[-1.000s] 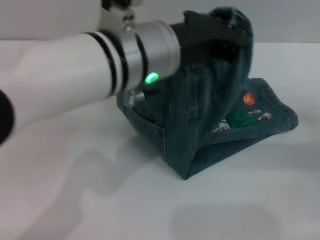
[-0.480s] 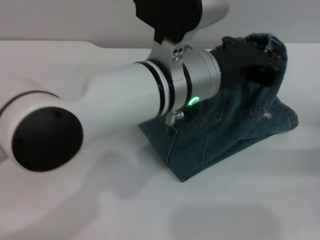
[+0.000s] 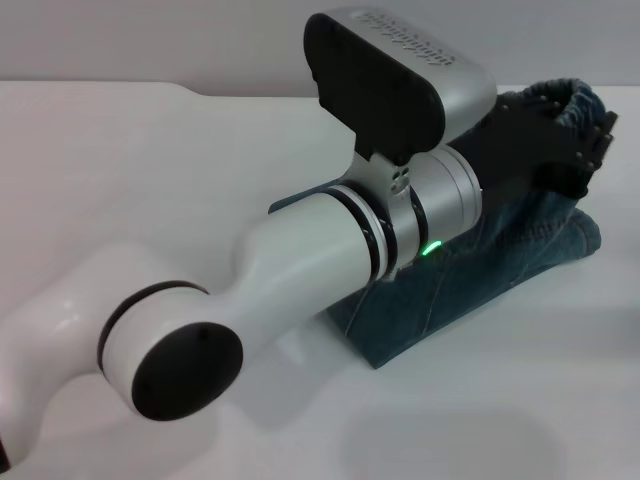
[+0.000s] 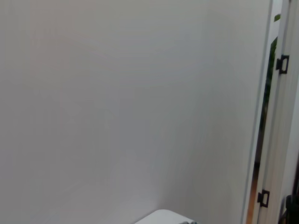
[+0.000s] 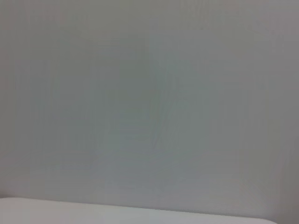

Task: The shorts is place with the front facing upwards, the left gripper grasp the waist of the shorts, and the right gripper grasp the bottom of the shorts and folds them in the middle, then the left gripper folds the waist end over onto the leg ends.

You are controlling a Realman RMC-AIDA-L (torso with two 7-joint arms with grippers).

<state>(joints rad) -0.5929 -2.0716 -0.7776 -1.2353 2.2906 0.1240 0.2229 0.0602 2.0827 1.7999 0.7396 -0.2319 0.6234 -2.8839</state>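
My left hand [image 3: 560, 135] is clamping the waist of the shorts [image 3: 580, 105], lifting it above the rest. The shorts [image 3: 470, 290] are lying folded on the white counter [image 3: 150, 180], right of my arm.

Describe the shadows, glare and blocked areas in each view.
Head view: the left gripper holds the waist of the shorts aloft, its arm hiding much of the shorts; soft shadows on the white table, no harsh glare. Left wrist view: a plain wall. Right wrist view: featureless grey.
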